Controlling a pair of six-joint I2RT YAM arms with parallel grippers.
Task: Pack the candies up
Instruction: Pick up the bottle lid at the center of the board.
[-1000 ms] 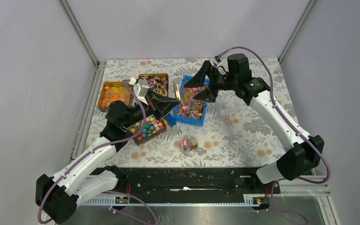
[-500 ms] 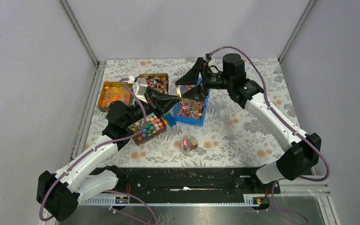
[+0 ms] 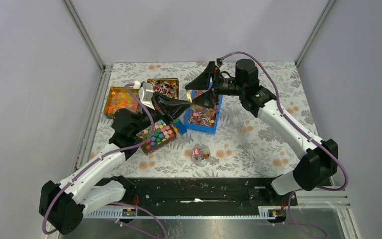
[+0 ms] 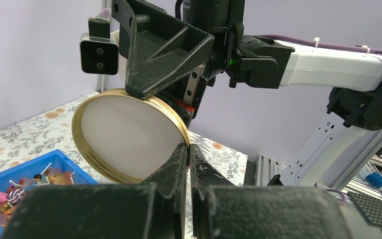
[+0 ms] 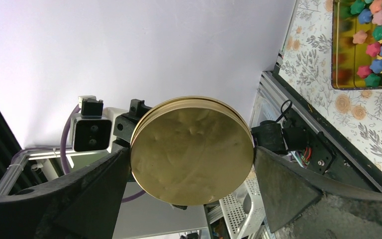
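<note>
My left gripper is shut on the rim of a round gold lid, held upright above the blue bin. My right gripper is open, its jaws straddling the lid; one of its fingers rests on the top edge. Tiny wrapped candies fill the back tin. A few lie in a small clear jar near the front. The lid shows only as a gold sliver in the top view.
The blue bin holds mixed sweets and lollipops. A tin of pastel flower-shaped blocks sits under the left arm. A tin of orange-yellow balls stands at the far left. A clear plastic item lies right of the bin.
My right gripper has swung left and turned level, bringing its open jaws around the lid. My left gripper has lifted the lid slightly toward it.
</note>
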